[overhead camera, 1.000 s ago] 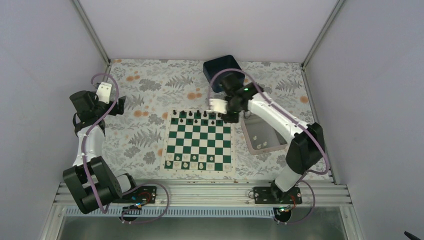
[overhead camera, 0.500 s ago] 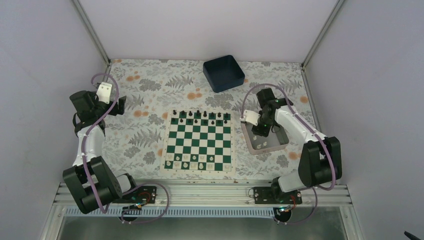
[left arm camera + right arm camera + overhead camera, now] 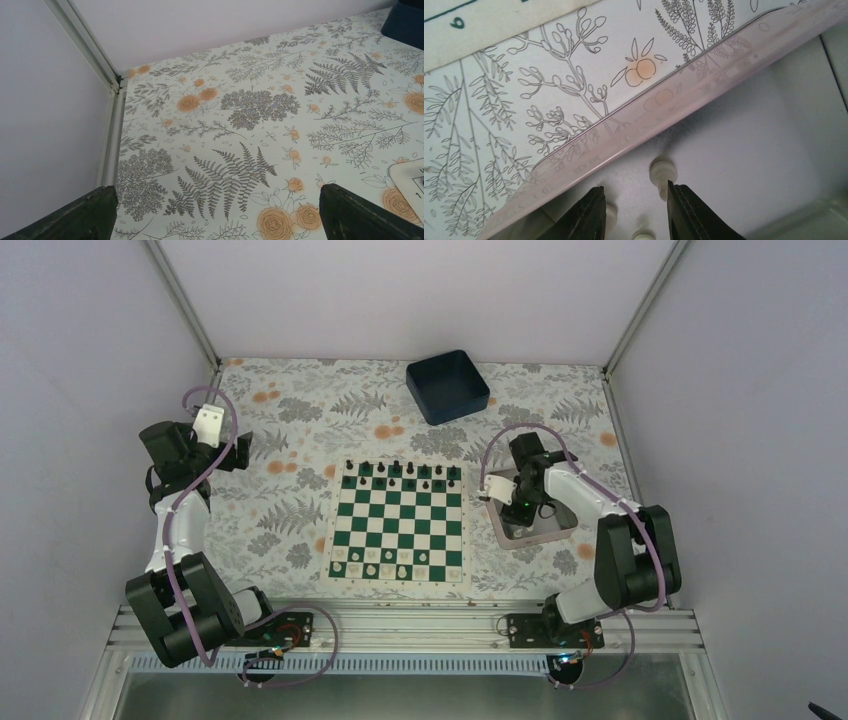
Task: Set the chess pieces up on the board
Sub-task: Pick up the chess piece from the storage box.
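While right end effector (image 3: 635,192) gapes in tray (image 3: 674,105) | left end effector (image 3: 217,192) released | board (image 3: 479,27): 6/9

The left arm (image 3: 175,525) stands folded at its own side, its forearm rising from a low elbow toward the far left. Its wrist is turned inward, and the left gripper (image 3: 218,195) has its fingers spread wide. The right arm (image 3: 600,500) bends sharply at an elbow pushed out to the right, with the forearm reaching inward and the wrist tipped over. The right gripper (image 3: 636,202) points steeply downward, its fingers a narrow gap apart.
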Controlling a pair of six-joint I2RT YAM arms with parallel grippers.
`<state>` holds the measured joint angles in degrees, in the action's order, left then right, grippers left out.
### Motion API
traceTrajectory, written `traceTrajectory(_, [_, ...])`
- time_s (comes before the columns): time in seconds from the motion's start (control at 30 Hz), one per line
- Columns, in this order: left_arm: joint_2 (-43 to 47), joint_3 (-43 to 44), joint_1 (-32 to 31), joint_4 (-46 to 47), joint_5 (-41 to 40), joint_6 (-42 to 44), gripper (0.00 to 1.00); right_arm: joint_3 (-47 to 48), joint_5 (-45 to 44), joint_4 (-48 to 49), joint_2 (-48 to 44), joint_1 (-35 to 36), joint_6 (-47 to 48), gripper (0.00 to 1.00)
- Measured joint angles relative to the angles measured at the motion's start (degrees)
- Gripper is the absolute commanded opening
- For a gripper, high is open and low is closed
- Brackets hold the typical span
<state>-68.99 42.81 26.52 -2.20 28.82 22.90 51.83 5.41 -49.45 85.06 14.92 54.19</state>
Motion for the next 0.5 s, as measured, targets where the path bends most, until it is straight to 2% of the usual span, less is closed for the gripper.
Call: traceTrajectory(0.5, [-0.07, 0.0, 0.0, 0.0, 0.24, 0.0, 1.0, -0.66, -0.52, 3.39, 2.99, -1.16, 0.04, 0.33])
